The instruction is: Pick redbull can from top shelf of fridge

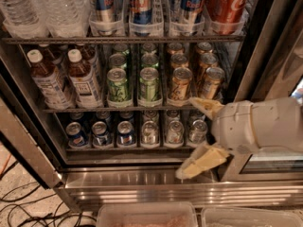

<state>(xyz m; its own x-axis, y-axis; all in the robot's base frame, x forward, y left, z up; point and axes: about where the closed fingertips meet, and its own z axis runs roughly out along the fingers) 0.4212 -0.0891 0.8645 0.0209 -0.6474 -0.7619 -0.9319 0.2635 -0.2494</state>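
Three slim blue-and-silver redbull cans (pixel 141 4) stand in clear lane trays on the top shelf (pixel 71 40) of the fridge (pixel 142 183), cut off by the frame's top edge. A wider red Coca-Cola can (pixel 227 4) stands to their right. My gripper (pixel 185 137) reaches in from the right on a white arm, low in front of the bottom shelf and well below the redbull cans. Its two yellowish fingers (pixel 203 160) are spread apart and hold nothing.
Water bottles (pixel 57 8) fill the top shelf's left side. The middle shelf holds brown bottles (pixel 83 79), green cans (pixel 118 84) and orange cans (pixel 181 83). Short cans (pixel 125 132) line the bottom shelf. The open door frame (pixel 26 145) is at left, cables (pixel 28 207) on the floor, bins (pixel 147 215) below.
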